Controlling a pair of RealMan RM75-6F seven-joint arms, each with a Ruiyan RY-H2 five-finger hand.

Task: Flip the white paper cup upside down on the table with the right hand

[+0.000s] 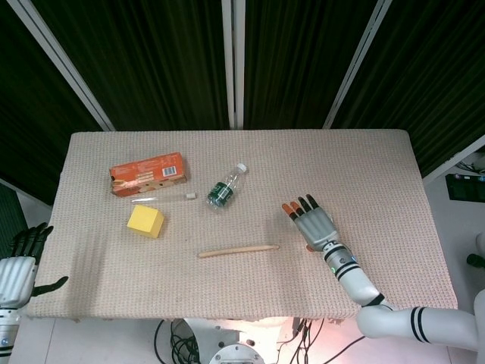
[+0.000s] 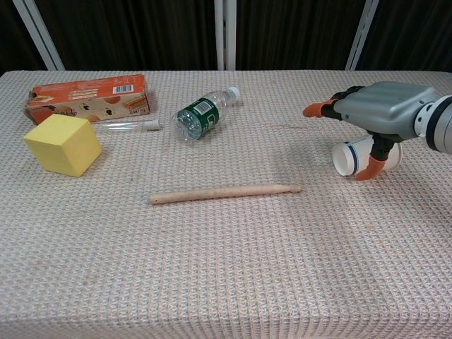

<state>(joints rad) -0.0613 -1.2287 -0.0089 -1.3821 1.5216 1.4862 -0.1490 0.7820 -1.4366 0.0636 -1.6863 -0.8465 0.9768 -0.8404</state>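
White paper cup [image 2: 351, 156] lay on its side directly under the right hand [image 2: 378, 110], whose palm faced down with fingers spread and thumb hooked beside the cup. Well off, the left hand [image 1: 20, 265] hung open at the table [image 1: 250, 284] edge.

Paper cups: 1, white [image 2: 351, 157]
Bottles: 1, plastic [image 1: 224, 189]
Boxes: 1, orange [image 1: 148, 174]
Blocks: 1, yellow [image 1: 145, 221]
Sticks: 1, wooden [image 1: 238, 249]
Tubes: 1, clear [image 2: 127, 126]
Hands: 2, left [image 1: 21, 263], right [image 1: 313, 225]
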